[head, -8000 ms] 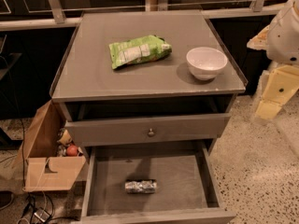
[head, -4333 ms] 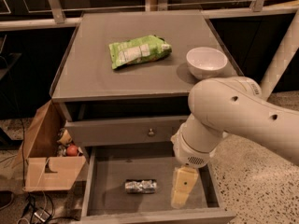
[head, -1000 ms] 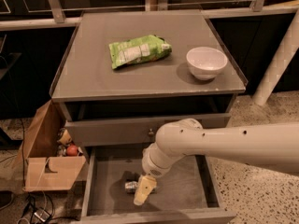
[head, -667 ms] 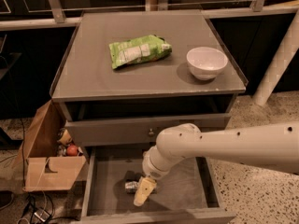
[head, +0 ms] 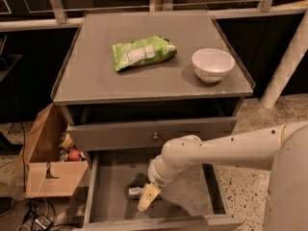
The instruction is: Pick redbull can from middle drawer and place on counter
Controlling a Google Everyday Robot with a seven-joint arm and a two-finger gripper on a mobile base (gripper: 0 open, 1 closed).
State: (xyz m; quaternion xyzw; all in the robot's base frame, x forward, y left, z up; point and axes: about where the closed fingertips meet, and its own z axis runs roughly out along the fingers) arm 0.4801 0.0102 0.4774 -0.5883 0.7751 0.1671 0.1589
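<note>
The redbull can [head: 135, 192] lies on its side on the floor of the open middle drawer [head: 108, 184], mostly hidden behind my gripper. My gripper [head: 147, 198] reaches down into the drawer from the right, its cream fingertip right at the can's right end. The counter [head: 96, 71] is the grey cabinet top above, with a green snack bag and a white bowl on it.
A green crinkled snack bag [head: 142, 52] and a white bowl [head: 212, 64] sit on the counter. The drawer with the round knob [head: 155, 136] is partly open above the middle one. A cardboard box [head: 48, 158] with small items stands on the floor at the left.
My arm has swung in from the right and lowered into the middle drawer, coming down onto the can. In the last second it has hardly moved.
</note>
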